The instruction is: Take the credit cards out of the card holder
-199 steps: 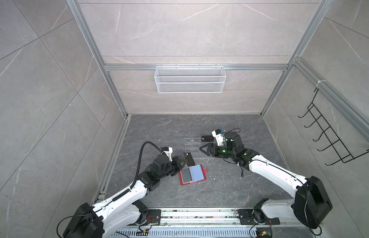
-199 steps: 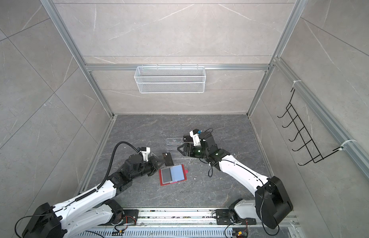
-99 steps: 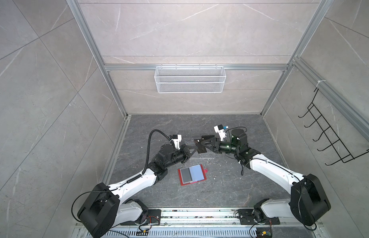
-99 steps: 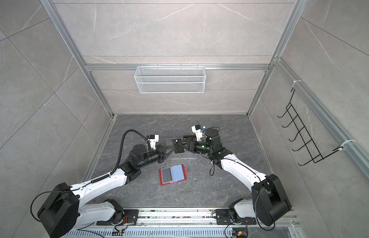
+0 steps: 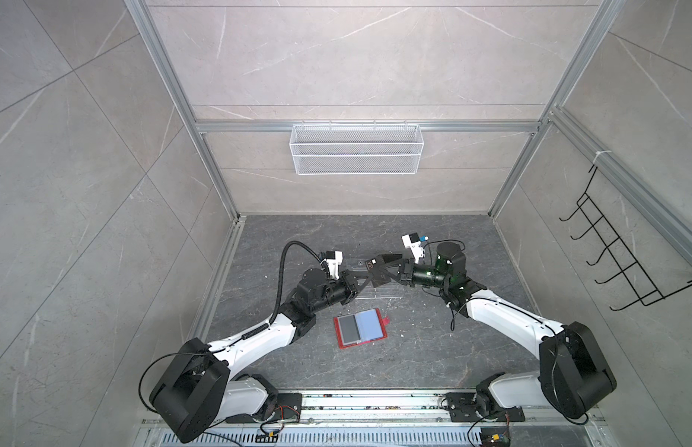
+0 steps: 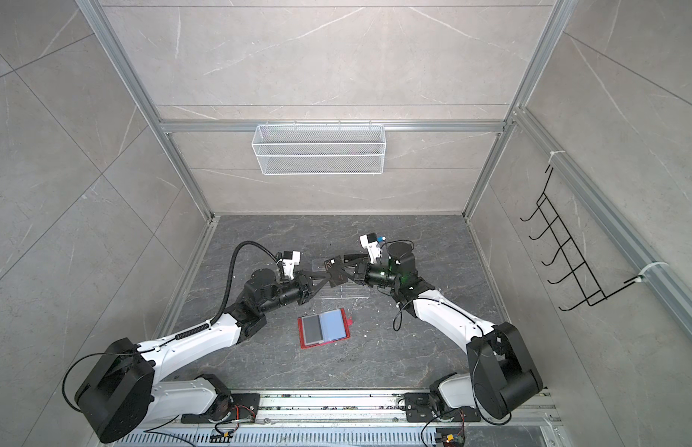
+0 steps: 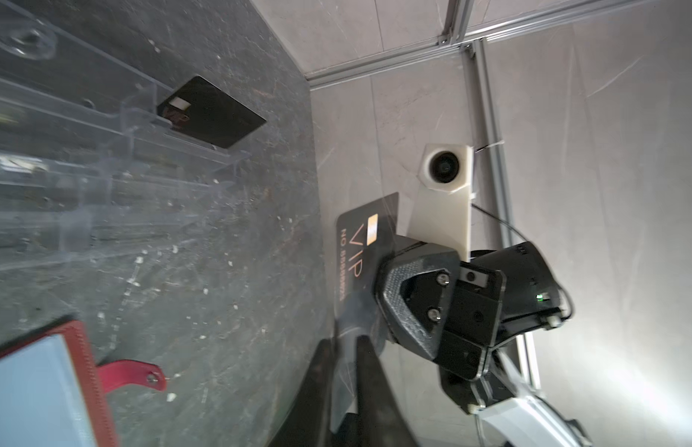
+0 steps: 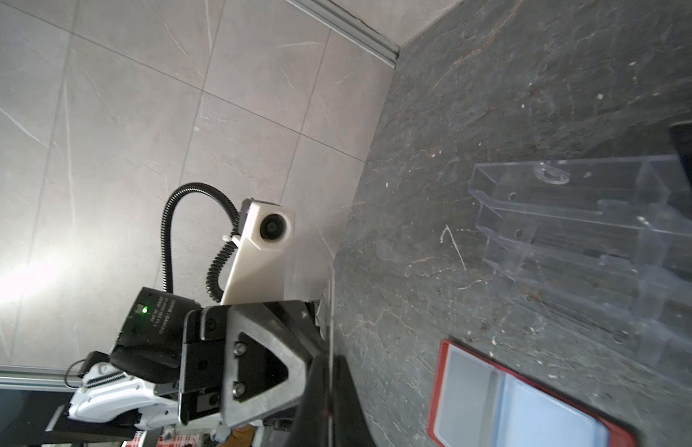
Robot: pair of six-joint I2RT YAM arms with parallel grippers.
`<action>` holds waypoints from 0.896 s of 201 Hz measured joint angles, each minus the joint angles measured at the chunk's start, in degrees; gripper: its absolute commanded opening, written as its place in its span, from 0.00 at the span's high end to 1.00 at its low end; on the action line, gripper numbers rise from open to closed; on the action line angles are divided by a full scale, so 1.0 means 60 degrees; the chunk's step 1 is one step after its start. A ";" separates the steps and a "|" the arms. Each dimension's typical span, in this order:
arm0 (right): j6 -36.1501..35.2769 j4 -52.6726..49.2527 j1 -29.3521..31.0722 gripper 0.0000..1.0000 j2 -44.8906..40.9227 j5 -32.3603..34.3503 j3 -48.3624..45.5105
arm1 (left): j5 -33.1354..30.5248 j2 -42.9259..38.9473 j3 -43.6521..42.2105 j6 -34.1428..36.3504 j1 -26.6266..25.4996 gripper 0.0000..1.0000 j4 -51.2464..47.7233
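- Right hand [image 5: 391,272] clamped tight on one corner of the black VIP card [image 7: 354,247], which it holds in the air over the clear rack [image 5: 387,294].
- Left hand [image 5: 369,281] has its jaws slightly apart, straddling the opposite end of the same card; can't tell if the pads touch it.
- card holder [image 5: 371,326] lies open flat on the counter [image 5: 433,348], near the rack and apart from both hands.
- one of its sleeves is dark grey, with the bluish sleeve beside it.
- second black card [image 7: 212,112] is at the rack's end, touching it.
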 measured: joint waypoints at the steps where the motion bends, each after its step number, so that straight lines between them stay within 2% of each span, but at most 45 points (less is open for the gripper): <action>1: -0.0157 -0.0146 -0.0022 1.00 -0.0007 0.0025 0.0044 | -0.0007 -0.0015 0.0004 0.0029 0.0007 0.43 -0.0055; 11: -0.1016 -0.1275 -0.0138 1.00 -0.0055 0.0197 0.0448 | -0.0171 -0.0339 0.0055 0.0525 0.0131 0.28 -0.0976; 32: -0.3774 -0.4386 -0.0291 1.00 0.0018 0.1224 0.2120 | -0.1166 -0.1508 0.0408 0.1730 0.0321 0.18 -0.3683; 65: -0.8918 -0.7151 -0.0306 1.00 0.0667 0.2838 0.4218 | -0.2798 -0.2889 0.1388 0.3610 0.0386 0.14 -0.6881; 97: -1.3052 -0.8564 -0.0306 1.00 0.1865 0.3679 0.5005 | -0.3483 -0.3432 0.1155 0.4353 0.0390 0.13 -0.8480; 137: -1.6254 -0.9340 -0.0379 1.00 0.3534 0.4076 0.6710 | -0.3610 -0.3730 0.0444 0.4521 0.0393 0.14 -0.9358; 180: -1.8404 -0.9868 -0.0554 1.00 0.4240 0.3996 0.7603 | -0.3803 -0.3814 0.0404 0.4634 0.0393 0.14 -0.9457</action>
